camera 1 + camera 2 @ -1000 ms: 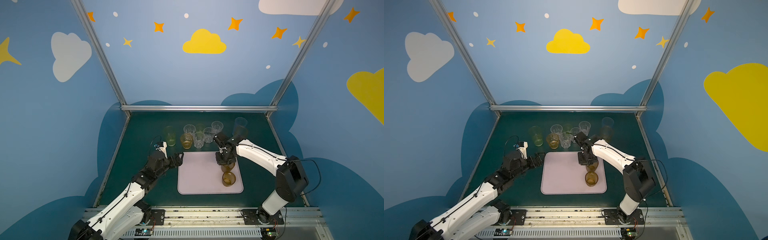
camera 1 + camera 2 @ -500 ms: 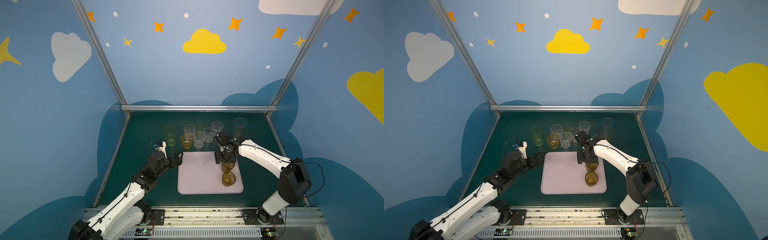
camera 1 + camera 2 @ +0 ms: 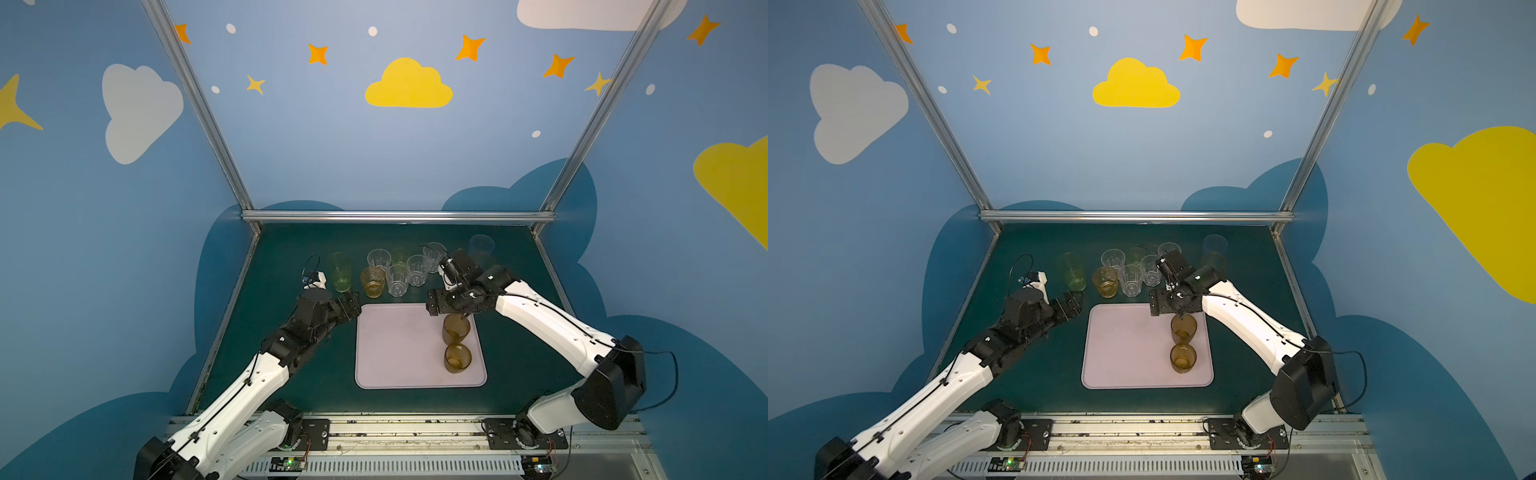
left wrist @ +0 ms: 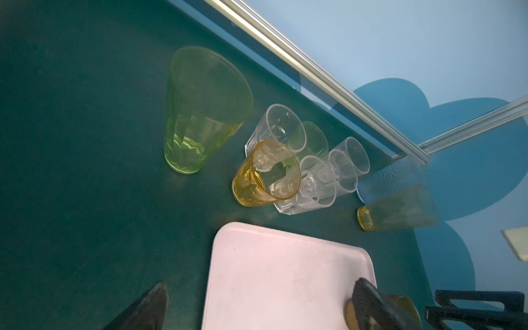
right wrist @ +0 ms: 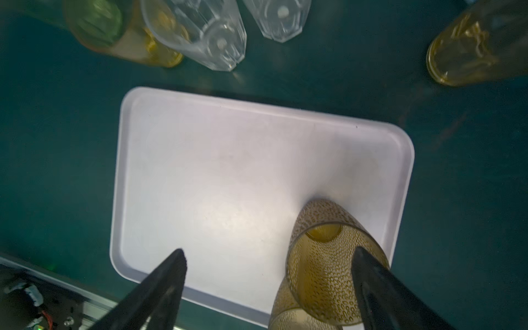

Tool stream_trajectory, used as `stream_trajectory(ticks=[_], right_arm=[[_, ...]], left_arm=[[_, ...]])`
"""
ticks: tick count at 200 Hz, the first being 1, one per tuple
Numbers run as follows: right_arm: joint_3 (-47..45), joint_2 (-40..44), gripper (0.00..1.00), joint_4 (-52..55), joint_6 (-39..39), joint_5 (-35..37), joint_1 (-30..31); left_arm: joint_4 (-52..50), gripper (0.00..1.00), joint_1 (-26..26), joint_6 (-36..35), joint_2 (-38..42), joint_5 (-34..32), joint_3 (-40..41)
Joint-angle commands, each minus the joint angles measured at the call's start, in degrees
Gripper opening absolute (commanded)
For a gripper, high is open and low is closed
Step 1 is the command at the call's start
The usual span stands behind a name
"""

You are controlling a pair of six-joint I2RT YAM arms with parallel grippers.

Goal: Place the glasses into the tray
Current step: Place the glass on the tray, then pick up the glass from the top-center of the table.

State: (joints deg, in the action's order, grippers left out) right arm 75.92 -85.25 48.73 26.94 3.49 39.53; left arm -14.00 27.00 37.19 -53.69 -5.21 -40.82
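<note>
1. While the right claw (image 5: 268,251) was closed on a brown glass (image 3: 456,328) one second ago, its jaws now stand wide apart and hold nothing; one finger is just beside the glass.
2. That brown glass stands upright on the tray (image 3: 395,345), near its far right corner and just behind a second brown glass (image 3: 457,358). I judge that two glasses are now placed.
3. The left claw (image 4: 260,285) is open and empty, as before, near the far left corner of the tray.
4. The other glasses (image 3: 397,280) wait in a group on the dark green desk (image 3: 324,399), beyond the tray.
5. The walls are blue with painted clouds and stars, and metal bars run along the corners.
</note>
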Motion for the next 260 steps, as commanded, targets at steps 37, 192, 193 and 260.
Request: stream_trajectory(ticks=[37, 192, 193, 260], right_arm=[[3.21, 2.22, 0.90, -6.46, -2.91, -1.47, -1.16], [-16.14, 23.95, 0.90, -16.92, 6.99, -5.59, -3.75], [-16.19, 24.02, 0.90, -16.91, 6.99, -5.64, -3.75], [-19.93, 28.58, 0.90, -17.98, 7.65, -7.44, -3.76]], left_arm=[[-13.42, 1.00, -0.44, 1.31, -6.13, -3.92, -11.27], [-10.56, 1.00, -0.54, 1.32, -16.04, 2.92, -12.74], [-10.50, 1.00, -0.55, 1.32, -16.02, 2.92, -12.72], [-6.33, 0.99, -0.52, 2.26, -19.51, 5.12, -12.88]])
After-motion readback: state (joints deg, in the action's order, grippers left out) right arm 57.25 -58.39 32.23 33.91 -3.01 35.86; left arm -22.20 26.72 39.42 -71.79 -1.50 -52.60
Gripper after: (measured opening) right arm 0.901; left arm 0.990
